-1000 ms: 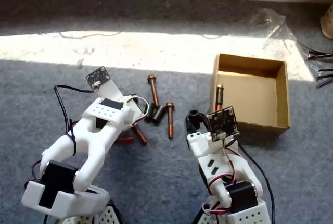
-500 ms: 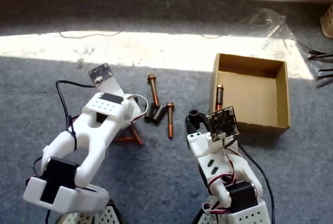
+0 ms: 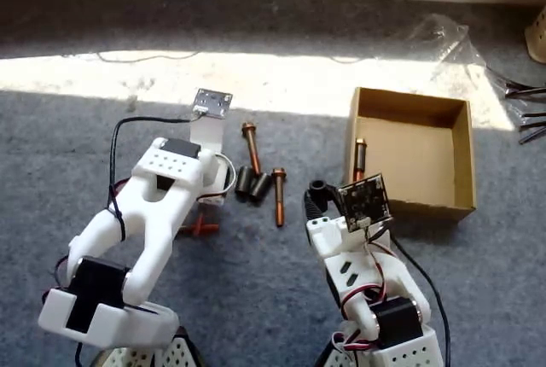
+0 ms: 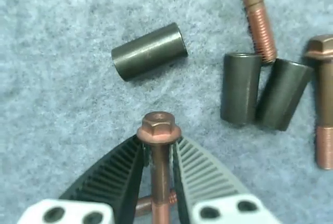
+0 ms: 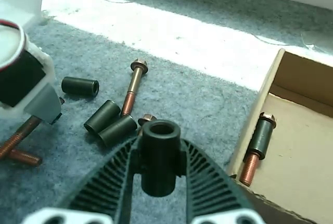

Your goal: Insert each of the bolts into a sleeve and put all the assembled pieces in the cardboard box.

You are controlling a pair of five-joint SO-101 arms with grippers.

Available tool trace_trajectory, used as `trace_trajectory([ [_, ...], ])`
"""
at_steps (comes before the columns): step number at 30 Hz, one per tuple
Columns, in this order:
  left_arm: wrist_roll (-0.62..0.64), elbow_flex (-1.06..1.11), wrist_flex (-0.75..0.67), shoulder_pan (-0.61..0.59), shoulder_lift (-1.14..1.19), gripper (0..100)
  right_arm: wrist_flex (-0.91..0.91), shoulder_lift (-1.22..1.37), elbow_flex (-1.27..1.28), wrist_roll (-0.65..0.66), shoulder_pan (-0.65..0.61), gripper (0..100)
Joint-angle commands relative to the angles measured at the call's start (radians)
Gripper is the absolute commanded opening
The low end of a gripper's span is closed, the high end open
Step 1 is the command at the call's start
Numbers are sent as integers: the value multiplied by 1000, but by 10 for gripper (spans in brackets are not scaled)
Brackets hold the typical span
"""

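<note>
Since the left arm (image 3: 162, 205) has swung its wrist toward the loose parts over the last second in the high view, the left gripper (image 4: 159, 145) now sits just short of a lone sleeve (image 4: 149, 51). It is clamped on a bolt (image 4: 158, 130) whose flanged hexagonal head faces that sleeve. In my judgement this is the pick-up for mating with the sleeve in the right gripper, and alignment is outstanding. The right arm (image 3: 358, 256) has not shifted: the right gripper (image 5: 158, 146) is closed around a second sleeve (image 5: 158, 153), bore toward its camera, near the cardboard box (image 3: 411, 96). One assembled piece (image 3: 359, 157) leans inside against the box wall. Two further sleeves (image 4: 241, 86) lie touching side by side, with loose bolts (image 3: 251, 147) beside them. Bolts are copper-coloured metal with threaded ends. Sleeves are dark, smooth, plain cylinders. The pads (image 4: 197, 164) are black and ribbed, and the carpet (image 3: 281, 299) is grey and napped.
</note>
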Motion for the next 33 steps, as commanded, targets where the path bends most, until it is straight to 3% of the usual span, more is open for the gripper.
trace_trajectory([
  [1, -20, -62, 2, -5, -7, 5, -31, -7, -15, -8, 1, 5],
  [6, -35, -58, 5, -12, -7, 5, -31, -7, -15, -8, 1, 5],
  [12, -295, -58, 5, -12, -16, 5, -38, -7, 2, -8, 1, 5],
  [20, -304, -162, 95, -12, -51, 5, -38, -7, 7, -8, -5, 5],
  [27, -304, -96, 149, -2, -426, 5, -42, -7, 7, -15, -5, 5],
  [33, -304, 16, 149, -4, -794, 5, -193, -7, 122, -15, -30, 5],
])
